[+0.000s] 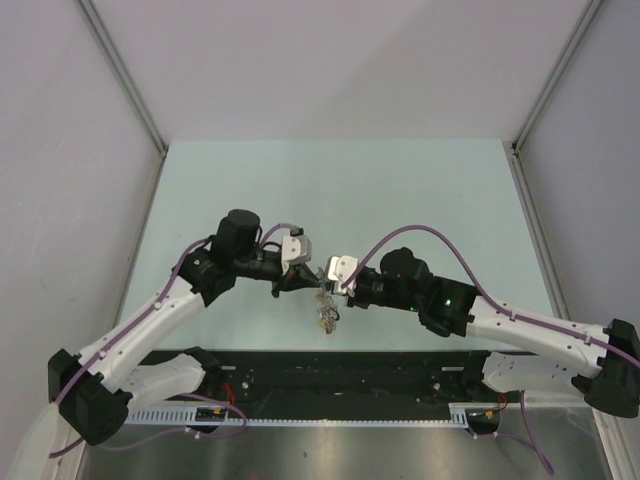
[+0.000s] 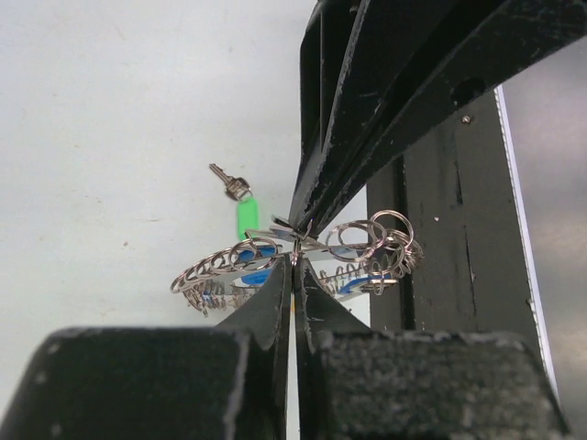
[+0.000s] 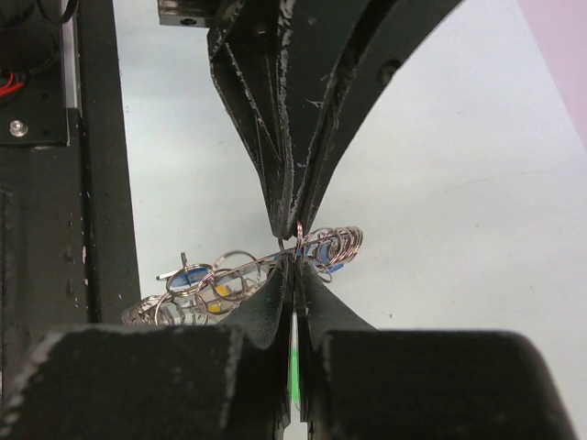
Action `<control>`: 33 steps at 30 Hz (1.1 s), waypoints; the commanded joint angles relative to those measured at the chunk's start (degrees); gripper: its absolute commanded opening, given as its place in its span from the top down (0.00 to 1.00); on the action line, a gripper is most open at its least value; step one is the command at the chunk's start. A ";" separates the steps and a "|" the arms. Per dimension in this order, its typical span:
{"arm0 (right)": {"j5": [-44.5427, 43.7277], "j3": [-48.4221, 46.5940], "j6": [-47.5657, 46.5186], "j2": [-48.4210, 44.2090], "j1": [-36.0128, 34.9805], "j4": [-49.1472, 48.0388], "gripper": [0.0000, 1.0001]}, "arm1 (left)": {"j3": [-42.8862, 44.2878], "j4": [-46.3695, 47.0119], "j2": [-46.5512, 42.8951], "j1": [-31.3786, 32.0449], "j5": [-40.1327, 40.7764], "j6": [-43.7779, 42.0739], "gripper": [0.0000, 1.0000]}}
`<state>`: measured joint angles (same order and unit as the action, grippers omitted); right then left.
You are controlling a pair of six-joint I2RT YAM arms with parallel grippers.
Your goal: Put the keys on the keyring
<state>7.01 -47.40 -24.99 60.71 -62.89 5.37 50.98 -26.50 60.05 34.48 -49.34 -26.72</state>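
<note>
My left fingers (image 2: 286,280) and right fingers (image 3: 288,275) are both pinched shut on the keyring (image 2: 216,271), tip to tip, holding it above the near middle of the table (image 1: 400,190). A green key (image 2: 246,218) lies loose on the table nearby.

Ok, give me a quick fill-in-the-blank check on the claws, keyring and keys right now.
1. The left claw and right claw are both ___ on the keyring.
2. One key lies alone on the table; its head is ___.
3. Heads showing on the keyring: one yellow head, the others ___.
Missing words: shut, green, blue.
</note>
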 commanded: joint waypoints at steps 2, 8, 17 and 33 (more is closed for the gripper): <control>-2.17 -0.94 1.88 -2.70 0.40 0.44 1.00 | -2.63 8.56 -5.81 -0.55 5.31 10.09 1.00; -1.12 0.02 3.28 -1.82 -0.03 -1.32 1.00 | -6.15 17.26 -9.33 -0.55 6.63 18.18 1.00; -1.55 2.57 5.13 -1.56 -1.88 -9.05 1.00 | -10.55 26.59 -11.71 -0.46 8.82 26.01 1.00; 0.64 12.33 14.62 -4.81 2.60 -28.92 1.00 | -20.92 48.82 -15.49 0.76 16.11 39.81 1.00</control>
<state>5.54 -35.83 -14.48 57.17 -61.47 -16.01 31.18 9.74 46.33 34.85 -37.91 8.40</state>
